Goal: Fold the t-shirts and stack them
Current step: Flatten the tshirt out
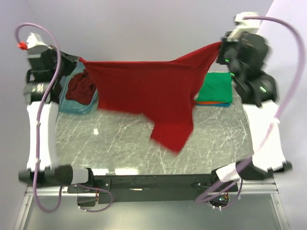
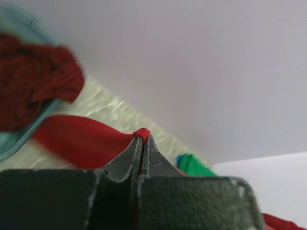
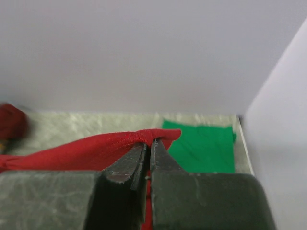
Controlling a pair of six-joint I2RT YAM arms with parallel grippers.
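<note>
The bright red t-shirt (image 1: 148, 93) hangs stretched in the air between my two grippers, its lower part drooping toward the marble table. My left gripper (image 1: 80, 60) is shut on its left corner, seen pinched in the left wrist view (image 2: 141, 134). My right gripper (image 1: 221, 44) is shut on its right corner, seen in the right wrist view (image 3: 152, 140). The maroon t-shirt (image 1: 80, 88) lies crumpled in the teal basket (image 1: 72, 108) at back left. A folded green t-shirt (image 1: 216, 87) lies at back right on top of orange-red and blue layers, also in the right wrist view (image 3: 204, 146).
The marble table (image 1: 120, 143) runs under the hanging shirt. Pale walls stand close behind and to the right. Both arms' bases and cables sit along the near edge.
</note>
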